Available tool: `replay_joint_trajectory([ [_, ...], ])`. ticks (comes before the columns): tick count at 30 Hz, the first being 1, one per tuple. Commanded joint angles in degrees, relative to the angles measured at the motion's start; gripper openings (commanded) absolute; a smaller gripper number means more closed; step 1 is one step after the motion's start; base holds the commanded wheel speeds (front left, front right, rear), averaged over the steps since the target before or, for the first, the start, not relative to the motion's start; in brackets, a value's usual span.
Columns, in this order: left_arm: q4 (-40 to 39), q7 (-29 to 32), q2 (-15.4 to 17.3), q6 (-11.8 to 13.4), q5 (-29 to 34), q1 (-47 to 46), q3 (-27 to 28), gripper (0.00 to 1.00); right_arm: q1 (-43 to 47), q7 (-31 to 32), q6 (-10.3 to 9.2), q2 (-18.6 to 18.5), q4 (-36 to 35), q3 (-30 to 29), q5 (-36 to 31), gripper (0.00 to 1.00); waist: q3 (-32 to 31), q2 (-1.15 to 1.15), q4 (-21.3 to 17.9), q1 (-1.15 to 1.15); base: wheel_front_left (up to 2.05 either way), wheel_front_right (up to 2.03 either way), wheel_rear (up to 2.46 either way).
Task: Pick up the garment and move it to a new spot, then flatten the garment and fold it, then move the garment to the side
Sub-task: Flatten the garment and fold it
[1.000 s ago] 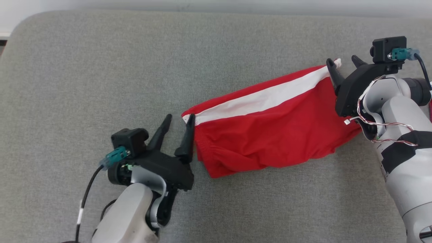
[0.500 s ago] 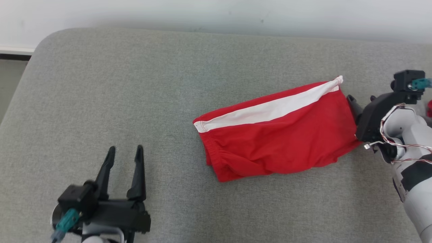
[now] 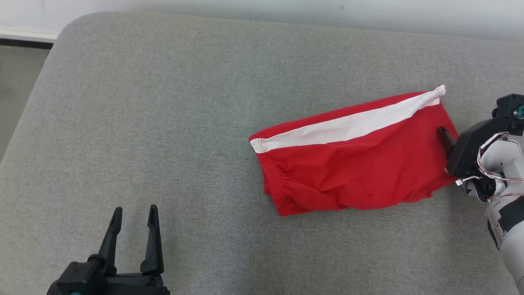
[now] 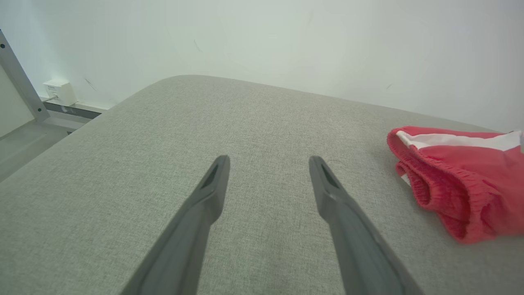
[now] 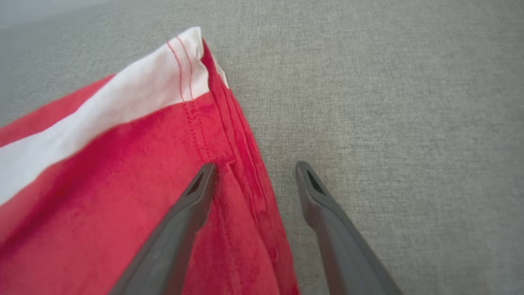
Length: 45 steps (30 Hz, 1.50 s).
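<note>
The garment point(image 3: 352, 164) is a pair of red shorts with a white side stripe, lying folded on the right half of the grey cushion point(image 3: 163, 102). My left gripper point(image 3: 135, 209) stands open at the lower left, well apart from the elastic waistband end. In the left wrist view that gripper point(image 4: 268, 162) is open over bare cushion, with the garment point(image 4: 458, 192) off to its right. My right gripper point(image 3: 447, 136) sits at the hem end. In the right wrist view it point(image 5: 254, 168) is open, one finger over the red fabric point(image 5: 102, 164) and the other over the cushion, gripping nothing.
A pale wall point(image 3: 245, 6) runs behind the cushion. Floor point(image 3: 20, 82) shows past the cushion's rounded left corner. In the left wrist view a white wall box point(image 4: 59, 92) and a grey metal post point(image 4: 20, 82) stand at the far left.
Both grippers have let go of the garment's far corners. The left arm drew back to the lower left, the right slid down the hem edge. The head camera has also shifted.
</note>
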Motion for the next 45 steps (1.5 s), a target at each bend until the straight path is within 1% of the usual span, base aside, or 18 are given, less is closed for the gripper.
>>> replay_joint_trajectory([
  [1,-0.3,-0.1,-0.2,0.0,0.3,0.8,0.1,1.0,0.2,0.3,-0.16,0.3,0.3,0.0,0.2,1.0,0.3,0.0,0.4,0.0,0.0,0.0,0.0],
  [7,-0.5,-0.1,-0.9,-0.8,1.2,1.4,0.6,1.0,2.0,6.7,-0.13,2.4,3.4,1.1,1.5,1.0,0.4,0.0,0.6,0.0,0.0,0.0,0.0],
  [8,-0.5,-0.1,-1.0,-0.9,1.2,1.6,0.6,1.0,2.4,7.5,-0.05,2.7,3.4,1.4,1.6,0.83,0.2,0.0,0.6,0.0,0.0,0.0,0.0],
  [9,-0.4,-0.1,-1.0,-1.0,1.3,1.7,0.7,1.0,2.8,8.0,-0.02,2.6,3.3,1.8,1.7,0.16,0.1,0.0,0.6,0.0,0.0,0.0,0.0],
  [10,-0.4,-0.1,-1.1,-0.9,1.3,1.9,0.7,1.0,3.2,8.3,-0.02,2.6,3.1,2.1,1.7,0.0,0.0,0.0,0.6,0.0,0.0,0.0,0.0],
  [14,-0.3,-0.1,-1.2,-1.2,0.6,2.0,1.0,1.0,3.8,6.8,-0.17,1.0,2.0,2.5,1.6,0.0,-0.7,0.0,0.2,0.0,0.0,0.0,0.0],
  [17,-0.2,-0.1,-1.3,-1.1,0.5,2.4,1.2,1.0,4.5,4.0,-0.19,-0.1,1.6,1.5,1.7,0.0,-1.8,0.0,-0.1,0.0,0.0,0.0,0.0],
  [20,-0.1,-0.1,-1.3,-1.0,0.5,2.8,1.4,1.0,5.4,0.9,-0.19,-0.5,1.4,0.3,2.0,0.0,-3.2,0.0,-0.7,0.0,0.0,0.0,0.0],
  [23,0.3,-0.1,-1.3,-1.1,0.5,3.5,1.5,1.0,6.7,-2.1,-0.18,-1.3,1.0,-0.5,1.0,0.0,-4.7,0.0,-1.5,0.0,0.0,0.0,0.0],
  [30,0.4,-0.1,-1.3,-0.6,-0.3,4.6,1.2,1.0,8.4,-6.8,-0.17,-4.3,-0.7,-1.0,-3.2,0.0,-7.3,0.0,-3.1,0.0,0.0,0.0,0.0],
  [35,0.5,-0.1,-1.3,0.0,-0.5,5.4,0.4,1.0,8.5,-8.5,-0.17,-6.5,-1.0,-1.8,-9.9,0.0,-9.2,0.0,-3.8,0.0,0.0,0.0,0.0],
  [40,0.8,-0.1,-1.3,0.4,-0.6,6.2,-0.1,1.0,8.7,-8.2,-0.17,-4.6,-2.8,-3.3,-15.6,0.0,-11.1,0.0,-4.2,0.0,0.0,0.0,0.0],
  [43,0.9,-0.1,-1.3,0.4,-0.6,6.9,-0.3,1.0,9.4,-7.4,-0.17,-2.2,-5.8,-3.0,-18.4,0.0,-12.1,0.0,-4.3,0.0,0.0,0.0,0.0],
  [44,0.9,-0.1,-1.3,0.4,-0.6,6.9,-0.3,1.0,9.4,-7.4,-0.17,-2.2,-5.8,-3.0,-18.4,0.0,-12.1,0.0,-4.3,0.0,0.0,0.0,0.0],
  [45,0.9,-0.1,-1.3,0.5,-0.7,7.0,-0.2,1.0,9.8,-7.0,-0.17,-1.1,-7.1,-2.8,-19.0,0.0,-12.4,0.0,-4.3,0.0,0.0,0.0,0.0],
])
